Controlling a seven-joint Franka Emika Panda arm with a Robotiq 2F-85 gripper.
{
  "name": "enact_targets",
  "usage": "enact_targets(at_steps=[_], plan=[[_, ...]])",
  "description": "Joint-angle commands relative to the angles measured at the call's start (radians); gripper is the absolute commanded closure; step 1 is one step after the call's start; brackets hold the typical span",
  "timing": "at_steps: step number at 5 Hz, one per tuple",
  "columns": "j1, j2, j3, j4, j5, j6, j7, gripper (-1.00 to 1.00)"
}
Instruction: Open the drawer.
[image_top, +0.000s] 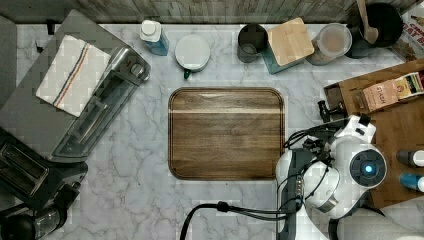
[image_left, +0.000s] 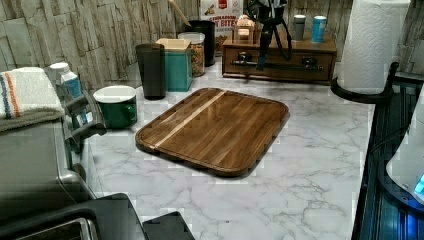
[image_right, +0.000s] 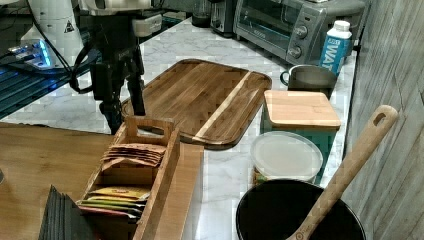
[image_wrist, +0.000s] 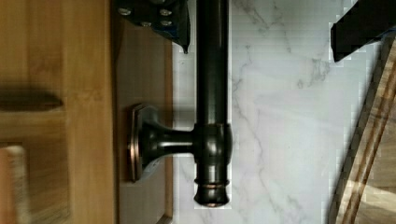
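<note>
The drawer (image_left: 278, 71), a dark brown front in a low wooden unit, sits at the far end of the counter in the left view, and its front looks flush with the unit. A long black bar handle (image_left: 292, 64) (image_wrist: 212, 93) runs across it on two brackets. My gripper (image_left: 272, 56) (image_wrist: 260, 49) (image_right: 125, 112) (image_top: 328, 139) hangs over the handle's left part in the left view. It is open. One finger (image_wrist: 161, 18) is higher than the bar, on its drawer side, and the other finger (image_wrist: 362, 25) stands well out over the marble.
A wooden cutting board (image_top: 226, 132) lies mid-counter. A tea-bag holder (image_right: 135, 175) and two bottles (image_left: 309, 27) stand on the unit's top. A paper towel roll (image_left: 372, 45) stands at the left view's right. Canisters, a mug (image_left: 116, 106) and a toaster oven (image_top: 97, 105) line the counter edges.
</note>
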Motion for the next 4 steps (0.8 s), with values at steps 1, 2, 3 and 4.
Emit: enact_targets(at_steps=[1, 2, 3, 4], plan=[[-0.037, 0.014, -0.023, 0.080, 0.002, -0.088, -0.053, -1.00], [-0.034, 0.027, -0.028, 0.097, -0.008, -0.126, -0.037, -1.00], [-0.010, -0.016, -0.039, 0.057, -0.042, -0.158, 0.053, -1.00], [0.019, -0.063, -0.047, 0.004, -0.071, -0.167, 0.128, -1.00]])
